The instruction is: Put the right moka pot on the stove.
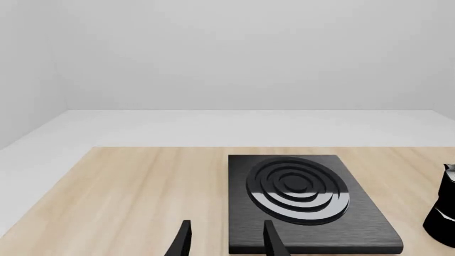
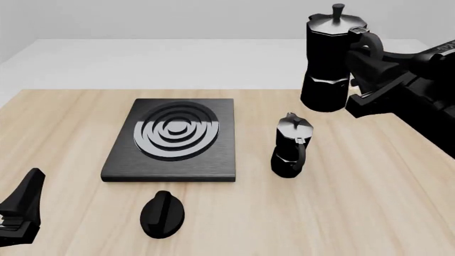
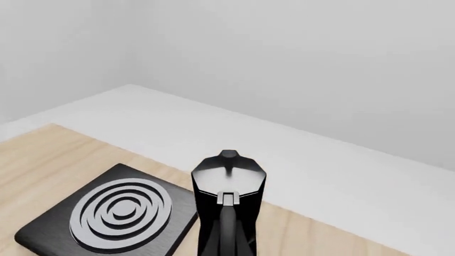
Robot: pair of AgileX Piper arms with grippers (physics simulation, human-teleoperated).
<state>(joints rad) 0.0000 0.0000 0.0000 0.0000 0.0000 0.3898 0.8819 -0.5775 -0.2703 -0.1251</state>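
My right gripper [image 2: 360, 52] is shut on the handle of the right moka pot [image 2: 331, 58], holding it upright in the air, well above the table and to the right of the stove [image 2: 174, 140]. In the right wrist view this black pot with its shiny lid [image 3: 228, 184] fills the lower centre, and the stove [image 3: 117, 212] lies below and to one side. The stove's burner rings [image 1: 299, 188] carry nothing. My left gripper [image 2: 27, 198] rests low at the near left; its fingers [image 1: 274, 242] stand apart with nothing between them.
The twin moka pot [image 2: 290, 146] stands on the wooden table just right of the stove, and it also shows at the frame edge in the left wrist view [image 1: 444, 213]. A small black oval knob [image 2: 163, 213] lies in front of the stove.
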